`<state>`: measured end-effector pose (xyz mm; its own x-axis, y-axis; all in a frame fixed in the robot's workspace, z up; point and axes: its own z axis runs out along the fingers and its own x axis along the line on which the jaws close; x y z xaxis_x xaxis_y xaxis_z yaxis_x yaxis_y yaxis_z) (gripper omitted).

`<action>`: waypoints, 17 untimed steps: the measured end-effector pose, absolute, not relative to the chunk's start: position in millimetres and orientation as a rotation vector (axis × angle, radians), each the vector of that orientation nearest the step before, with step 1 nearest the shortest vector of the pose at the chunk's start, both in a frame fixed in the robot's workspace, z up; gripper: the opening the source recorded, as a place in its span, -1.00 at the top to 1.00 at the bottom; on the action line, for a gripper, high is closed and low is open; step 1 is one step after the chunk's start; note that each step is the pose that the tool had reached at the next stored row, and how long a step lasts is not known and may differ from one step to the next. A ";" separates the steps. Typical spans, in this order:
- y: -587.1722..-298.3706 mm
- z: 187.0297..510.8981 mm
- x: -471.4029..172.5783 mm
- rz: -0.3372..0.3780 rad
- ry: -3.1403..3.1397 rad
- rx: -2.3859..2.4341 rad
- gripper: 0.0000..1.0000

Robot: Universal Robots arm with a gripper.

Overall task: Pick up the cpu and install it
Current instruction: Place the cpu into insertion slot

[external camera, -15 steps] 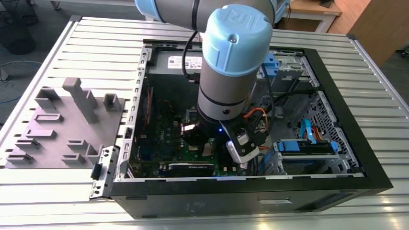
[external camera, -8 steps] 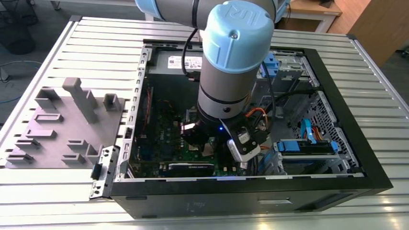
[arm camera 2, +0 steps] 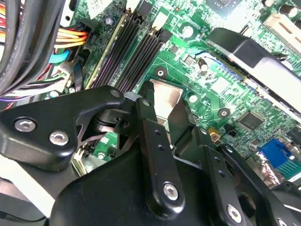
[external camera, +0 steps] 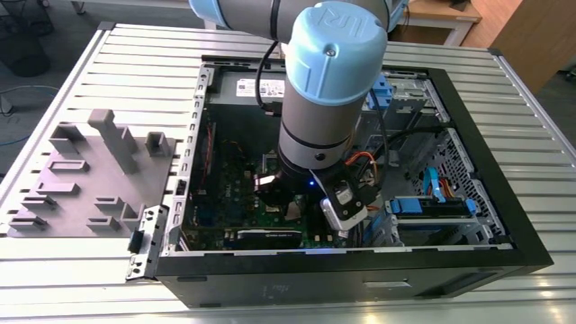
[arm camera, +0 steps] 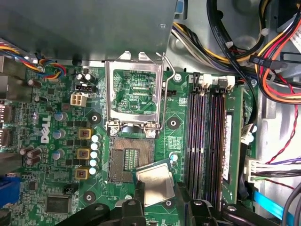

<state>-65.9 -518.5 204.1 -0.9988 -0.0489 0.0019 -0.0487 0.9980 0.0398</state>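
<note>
In both wrist views my gripper (arm camera: 158,195) (arm camera 2: 164,109) is shut on the cpu (arm camera: 155,182) (arm camera 2: 164,96), a small square chip with a dull silver top, held by two opposite edges between black fingers (arm camera: 138,193). The cpu hangs slightly turned just above the green motherboard (arm camera: 61,141). It overlaps one corner of the open socket (arm camera: 130,159), whose gold contact field shows beside it. The socket's silver metal frame (arm camera: 134,92) stands flipped up past the socket. In the exterior view the gripper (external camera: 297,202) reaches down inside the black computer case (external camera: 504,223).
Memory slots (arm camera: 207,132) run close beside the socket, with cable bundles (arm camera: 263,52) beyond them. A row of capacitors (arm camera: 94,155) lines the socket's other side. A black card (arm camera 2: 254,52) lies across the board. Grey plastic blocks (external camera: 90,175) sit on the slatted table at the exterior view's left.
</note>
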 end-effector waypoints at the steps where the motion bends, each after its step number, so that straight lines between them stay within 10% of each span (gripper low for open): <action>1: -518.5 203.8 -66.0 -0.062 -3.137 0.079 0.22; 17: -518.6 201.9 -66.5 -0.060 -3.125 0.258 0.19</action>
